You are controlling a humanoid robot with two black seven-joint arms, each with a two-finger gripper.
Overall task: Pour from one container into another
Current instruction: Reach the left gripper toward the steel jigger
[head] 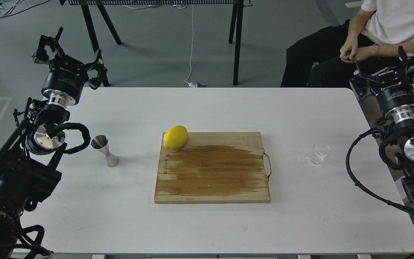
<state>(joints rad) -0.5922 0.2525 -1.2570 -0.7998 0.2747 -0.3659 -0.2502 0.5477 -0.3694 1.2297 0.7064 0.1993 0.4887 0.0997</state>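
Note:
The small clear glass cup [319, 154] stands on the white table [207, 223], right of the cutting board. The shiny steel hourglass jigger [105, 150] stands upright on the table, left of the board. My left gripper [70, 55] hangs beyond the table's far left corner, well behind the jigger, open and empty. Off the table's right edge my right gripper [386, 70] is raised, behind and to the right of the cup, also open with nothing in it.
A wooden cutting board [212, 172] with a dark wet patch lies mid-table, a yellow lemon [175, 137] on its far left corner. A seated person [365, 39] is close behind my right gripper. Black table legs [236, 43] stand behind the table.

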